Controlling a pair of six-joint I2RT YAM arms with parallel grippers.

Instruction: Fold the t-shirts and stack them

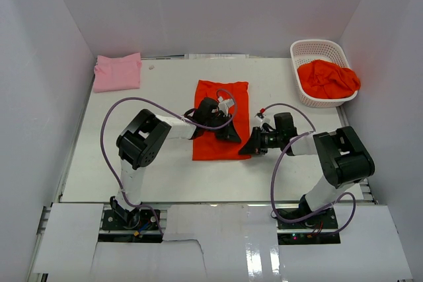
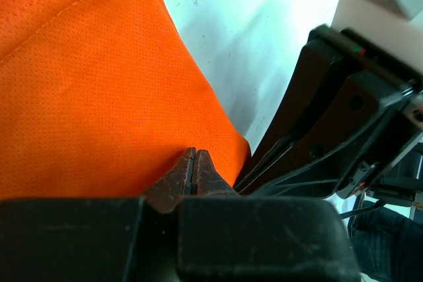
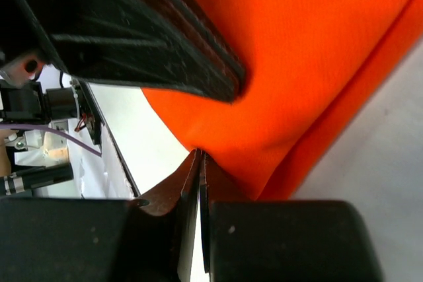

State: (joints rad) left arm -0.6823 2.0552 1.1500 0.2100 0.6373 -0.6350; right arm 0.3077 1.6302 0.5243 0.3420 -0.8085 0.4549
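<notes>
An orange-red t-shirt [image 1: 218, 107], folded into a long strip, lies flat in the middle of the table. My left gripper [image 1: 232, 135] is shut, its tips [image 2: 195, 152] resting on the cloth [image 2: 86, 84] near the shirt's near right corner. My right gripper [image 1: 243, 151] is shut, its tips [image 3: 200, 153] pinching the shirt's corner edge [image 3: 297, 64]. The two grippers are almost touching. A folded light pink t-shirt [image 1: 117, 72] lies at the far left. More orange-red t-shirts [image 1: 328, 78] are crumpled in the basket.
A white lattice basket [image 1: 317, 45] stands at the far right corner. White walls close in the table on three sides. Purple cables loop over both arms. The right gripper's black body [image 2: 330, 123] fills the right of the left wrist view.
</notes>
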